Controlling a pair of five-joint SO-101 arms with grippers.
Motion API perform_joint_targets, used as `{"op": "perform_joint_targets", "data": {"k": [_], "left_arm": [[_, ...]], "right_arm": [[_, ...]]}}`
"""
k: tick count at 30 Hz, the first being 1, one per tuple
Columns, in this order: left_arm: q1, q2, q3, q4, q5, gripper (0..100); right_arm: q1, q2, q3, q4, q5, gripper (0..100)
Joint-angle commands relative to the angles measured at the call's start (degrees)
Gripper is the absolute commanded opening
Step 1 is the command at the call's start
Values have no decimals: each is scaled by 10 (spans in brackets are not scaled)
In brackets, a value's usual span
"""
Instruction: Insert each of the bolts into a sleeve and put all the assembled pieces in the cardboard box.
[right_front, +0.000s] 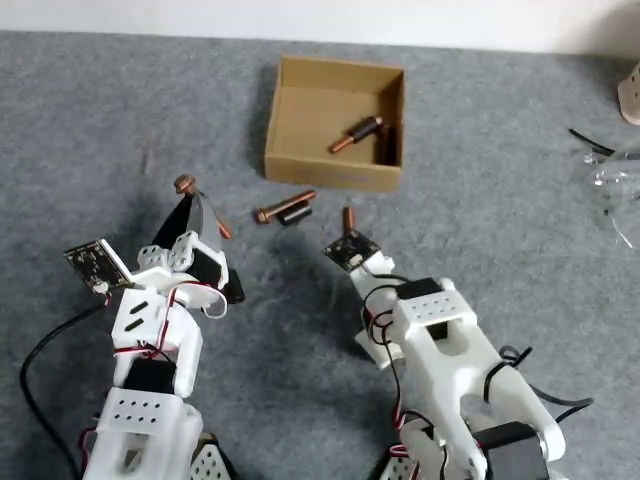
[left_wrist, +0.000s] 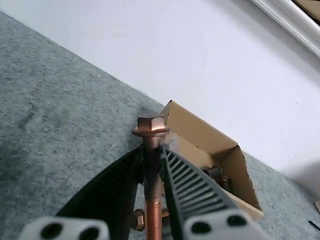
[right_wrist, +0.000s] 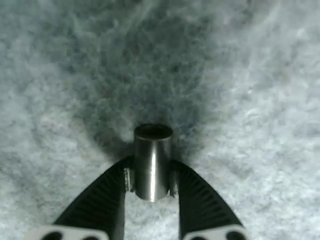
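Note:
My left gripper (right_front: 193, 203) is shut on a copper bolt (right_front: 186, 185), held off the grey mat with its hex head (left_wrist: 151, 125) sticking out past the fingertips. My right gripper (right_wrist: 152, 176) is shut on a metal sleeve (right_wrist: 152, 161), open end up, just above the mat; in the high view the sleeve (right_front: 348, 218) is hidden under that arm. The cardboard box (right_front: 300, 165) stands at the back, with two assembled bolts and sleeves (right_front: 358, 133) inside. Another bolt with a dark sleeve (right_front: 284, 211) lies on the mat in front of the box, between the two grippers.
Clear plastic and black cables (right_front: 608, 175) lie at the right edge of the mat, and a tan object (right_front: 631, 95) sits at the far right. A pale wall (left_wrist: 200, 60) runs behind the box (left_wrist: 197, 131). Open mat lies left of the box.

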Motion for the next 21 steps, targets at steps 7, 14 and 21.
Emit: {"op": "perform_joint_targets", "data": {"k": [7,14,21], "left_arm": [[-4,-7,-6,-8,-5,6],[-4,-7,-6,-8,-5,6],[1,-7,-6,-8,-6,6]], "right_arm": [[-1,-22,-7,-38,-36,4],[-1,-225,22,-25,-40,4],[-28,-444,119,-25,-40,4]]}}
